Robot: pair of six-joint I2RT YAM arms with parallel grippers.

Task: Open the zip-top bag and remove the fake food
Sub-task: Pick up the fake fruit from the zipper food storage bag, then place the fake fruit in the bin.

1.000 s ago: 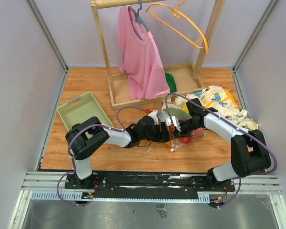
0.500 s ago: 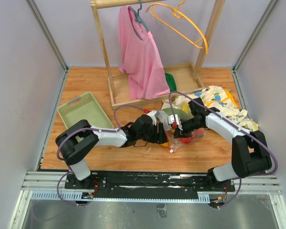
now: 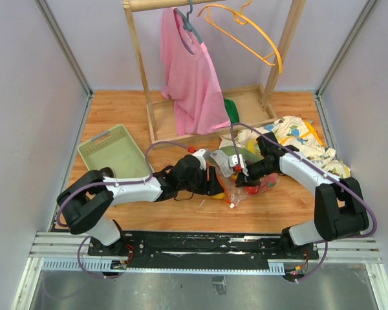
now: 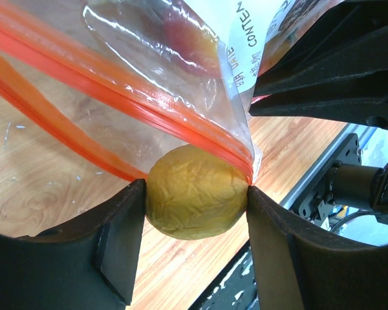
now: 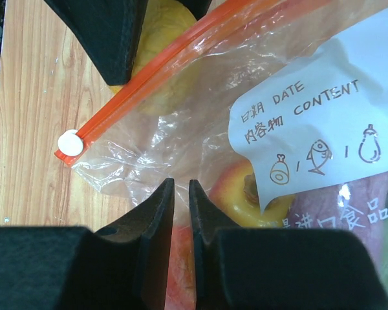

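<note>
Top view: zip-top bag (image 3: 251, 186) lies on the wooden counter (image 3: 278, 213) just right of centre, its mouth pointing to 9 o'clock. Pale green tray (image 3: 113, 152) at 9 o'clock; printed cloth (image 3: 297, 139) at 2 o'clock, behind the bag; pink shirt (image 3: 191, 77) on the rack at 12 o'clock.

Left claw (image 3: 213, 183): clamped on a yellow fake food piece (image 4: 195, 192), round with a wrinkled skin, one finger against each side. The piece sits at the bag's mouth, touching the orange zipper strip (image 4: 116, 90) and still partly inside the clear film.

Right claw (image 5: 181, 188): fingers nearly together with only a thin slit between them. The bag's film runs into the slit, so it reads as pinched on the bag near the corner. The white slider tab (image 5: 69, 142) sits at the strip's end, at 9 o'clock from the fingers.

More fake food shows through the film: a yellow-red piece (image 5: 236, 187) under the white label (image 5: 310, 116) and a purple piece (image 5: 368, 213) at 3 o'clock.
</note>
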